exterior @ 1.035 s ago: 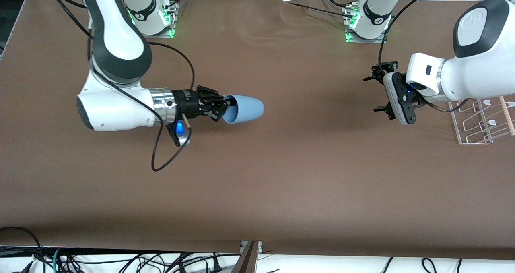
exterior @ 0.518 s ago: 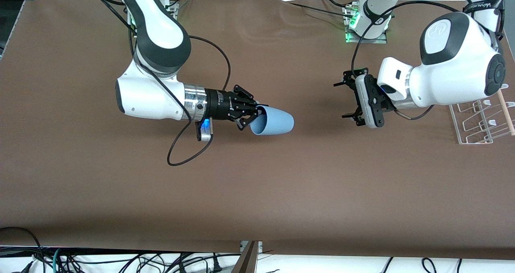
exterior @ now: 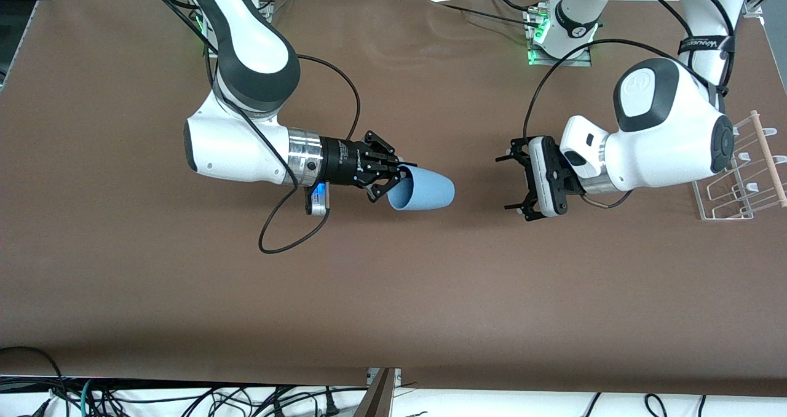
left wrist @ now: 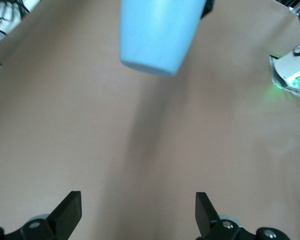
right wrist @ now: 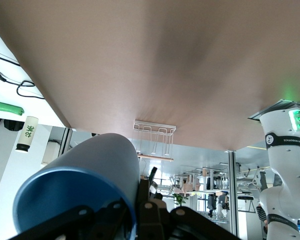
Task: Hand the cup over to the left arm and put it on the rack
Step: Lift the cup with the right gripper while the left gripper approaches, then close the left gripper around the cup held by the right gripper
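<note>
A brown table (exterior: 393, 294) with cables (exterior: 184, 398) at its edge.

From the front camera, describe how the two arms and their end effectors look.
Both arms are white with dark-grey joint caps. The right end effector is black linkage fingers on a silver wrist ring, with a blue light and looping black cable. The left end effector has thin black fingers on a white boxy wrist block.

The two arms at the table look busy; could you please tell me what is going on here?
The right claw is shut on the rim of the blue cup, holding it sideways above the table, base toward the left claw. The left claw is open, facing the cup, a gap between them. The rack sits at the left arm's end.
</note>
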Tool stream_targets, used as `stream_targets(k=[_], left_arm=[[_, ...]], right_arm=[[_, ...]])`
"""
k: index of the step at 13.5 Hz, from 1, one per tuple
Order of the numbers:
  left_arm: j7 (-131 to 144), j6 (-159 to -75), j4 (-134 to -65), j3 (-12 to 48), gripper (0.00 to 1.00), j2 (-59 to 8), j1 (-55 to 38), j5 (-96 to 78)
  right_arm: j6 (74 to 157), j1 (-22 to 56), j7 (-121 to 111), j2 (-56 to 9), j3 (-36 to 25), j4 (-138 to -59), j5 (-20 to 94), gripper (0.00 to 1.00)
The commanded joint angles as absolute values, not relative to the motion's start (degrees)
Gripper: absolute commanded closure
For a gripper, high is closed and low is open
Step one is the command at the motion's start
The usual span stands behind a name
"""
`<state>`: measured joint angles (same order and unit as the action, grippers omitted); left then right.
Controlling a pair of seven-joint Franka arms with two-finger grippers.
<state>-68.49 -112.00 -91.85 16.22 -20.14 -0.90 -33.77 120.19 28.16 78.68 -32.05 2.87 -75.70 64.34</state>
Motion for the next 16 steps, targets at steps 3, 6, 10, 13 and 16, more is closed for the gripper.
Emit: stream_targets(k=[3,6,10,13,16], left_arm=[[-69.2,-118.7,-91.1,19.2,0.00,-20.9,-2.3,-35.3],[-67.9,-121.7,-91.0,20.6,0.00,-21.0,-2.7,-35.5],[-65.7,-121.9,-89.0,20.7,0.00,-21.8,-5.0,-34.8],[-65.7,-122.7,-86.8,20.7,0.00,-23.4,-6.7,-34.6],[-65.7,-126.2,-86.7,20.7,0.00,-23.9,-8.1,-34.5]], right_arm=[[122.4,29.9,80.9,-33.7,2.7,-72.9,65.4,1.00],[122.6,30.1,80.9,-33.7,2.6,-72.9,65.3,1.00],[122.6,30.1,80.9,-33.7,2.6,-72.9,65.3,1.00],[122.6,30.1,80.9,-33.8,2.6,-72.9,65.3,1.00],[122.6,30.1,80.9,-33.7,2.6,-72.9,65.3,1.00]])
